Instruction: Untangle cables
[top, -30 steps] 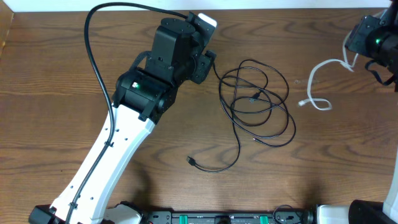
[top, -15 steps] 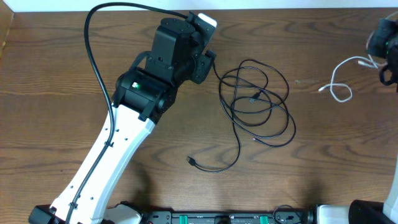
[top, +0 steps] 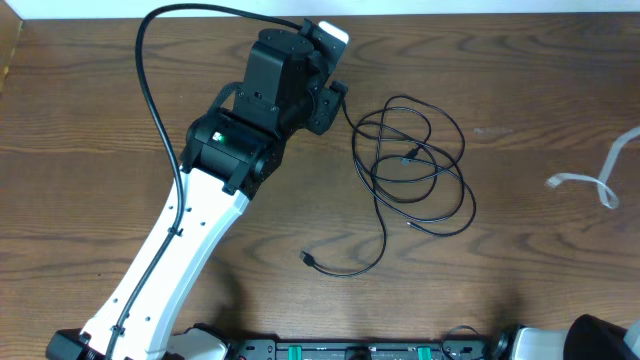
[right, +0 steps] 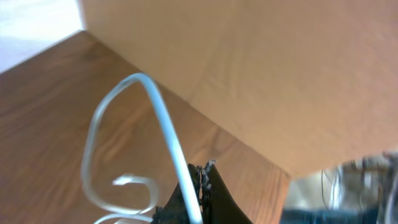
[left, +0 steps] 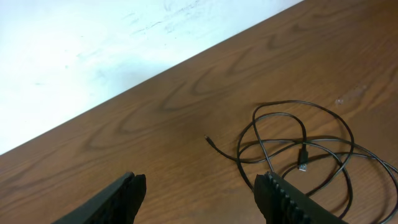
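Cables sit well apart: the black cables (top: 410,165) lie looped over one another mid-bench (top: 520,290), nearer the back edge, while the white cable (right: 169,140) dangles at the right edge, pinched in the closed right gripper (right: 199,186). The left gripper (left: 199,183) hovers beside the black loops, jaws apart (nothing between them). That thin cord could slip from so small a pinch, or fall off the edge if released there.

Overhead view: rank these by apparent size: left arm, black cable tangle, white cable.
1. left arm
2. black cable tangle
3. white cable, though it runs off the right edge, so its full extent is unsure.
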Robot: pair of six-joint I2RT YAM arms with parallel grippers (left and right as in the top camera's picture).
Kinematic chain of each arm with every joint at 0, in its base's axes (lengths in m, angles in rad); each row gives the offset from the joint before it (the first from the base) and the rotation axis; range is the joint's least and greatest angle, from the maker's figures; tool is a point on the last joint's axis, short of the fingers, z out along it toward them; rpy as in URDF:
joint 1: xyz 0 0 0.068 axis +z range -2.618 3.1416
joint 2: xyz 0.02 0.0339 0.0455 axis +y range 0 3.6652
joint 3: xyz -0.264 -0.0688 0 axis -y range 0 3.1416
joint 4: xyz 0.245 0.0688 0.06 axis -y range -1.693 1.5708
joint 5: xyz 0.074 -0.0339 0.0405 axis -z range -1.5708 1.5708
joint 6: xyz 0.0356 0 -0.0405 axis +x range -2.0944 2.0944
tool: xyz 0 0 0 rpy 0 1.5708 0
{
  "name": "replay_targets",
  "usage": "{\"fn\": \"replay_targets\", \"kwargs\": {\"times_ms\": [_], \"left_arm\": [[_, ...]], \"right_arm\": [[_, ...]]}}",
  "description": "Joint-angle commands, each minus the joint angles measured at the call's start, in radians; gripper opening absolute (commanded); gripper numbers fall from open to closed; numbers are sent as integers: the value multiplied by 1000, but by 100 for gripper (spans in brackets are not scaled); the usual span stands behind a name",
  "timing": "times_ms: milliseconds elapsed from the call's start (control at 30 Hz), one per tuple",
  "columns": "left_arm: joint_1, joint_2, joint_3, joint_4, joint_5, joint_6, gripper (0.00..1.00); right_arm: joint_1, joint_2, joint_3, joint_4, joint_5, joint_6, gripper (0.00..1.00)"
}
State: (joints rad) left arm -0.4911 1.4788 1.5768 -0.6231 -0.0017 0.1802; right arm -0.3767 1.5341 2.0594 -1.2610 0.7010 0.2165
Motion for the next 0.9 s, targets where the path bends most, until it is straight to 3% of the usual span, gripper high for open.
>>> {"fn": "replay_targets", "kwargs": {"times_ms": [0, 367, 867], "left_arm": [[3, -21, 3, 4, 2, 2, 61], [3, -21, 3, 3, 2, 2, 61], [3, -21, 3, 3, 2, 2, 61]], "right_arm": [[-119, -15, 16, -15, -108, 43, 1], [-145, 52, 14, -27, -291, 11, 1], [-148, 298, 14, -42, -327, 54, 1]]}}
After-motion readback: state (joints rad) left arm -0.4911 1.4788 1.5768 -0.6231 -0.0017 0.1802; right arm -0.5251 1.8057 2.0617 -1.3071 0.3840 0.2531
